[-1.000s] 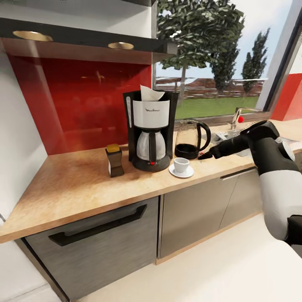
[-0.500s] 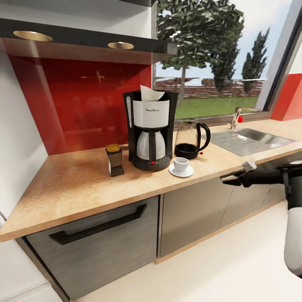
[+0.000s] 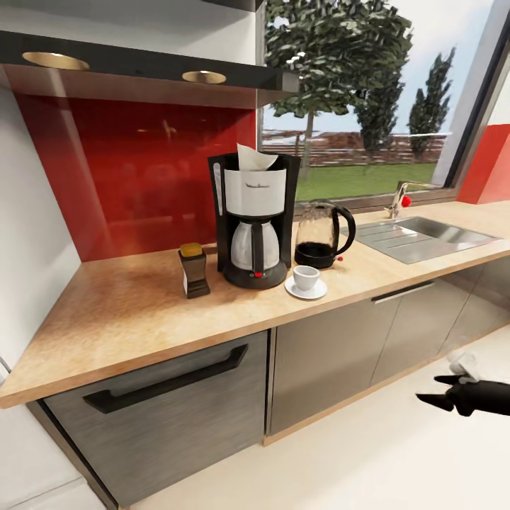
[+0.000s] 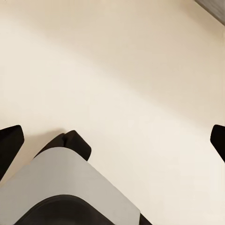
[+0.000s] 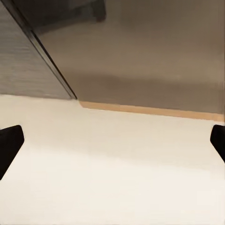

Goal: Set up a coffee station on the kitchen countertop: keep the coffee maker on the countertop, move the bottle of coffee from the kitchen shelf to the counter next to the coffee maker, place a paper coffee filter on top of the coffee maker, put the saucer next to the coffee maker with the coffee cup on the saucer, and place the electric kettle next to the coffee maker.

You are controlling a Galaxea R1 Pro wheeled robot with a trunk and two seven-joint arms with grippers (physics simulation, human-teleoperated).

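A kitchen corner with a red glass backsplash, a window onto trees and a steel sink (image 3: 425, 237); we take the long light wood-grain countertop (image 3: 127, 312) above grey cabinet fronts as the station. On it stands the tall black-and-white drip coffee maker (image 3: 253, 219), a white paper cone filter (image 3: 253, 159) resting in its top. To one side, just beside the machine, sits the small dark flared coffee bottle with a gold cap (image 3: 193, 270); on the other side the clear glass kettle with black base and loop handle (image 3: 322, 236) stands close against it. In front, the plain white cup (image 3: 306, 278) sits upright on the small white saucer (image 3: 317, 292). We judge all five items placed. Should any need adjusting, we expect glass and china to be stiff, slippery and fragile: take the kettle by its handle, the cup by its rim; the filter is light and crushable. The right gripper (image 3: 440, 391) hangs low over the pale floor, fingers spread and empty. The left gripper (image 4: 112, 140), in its wrist view, is likewise spread wide over bare floor.
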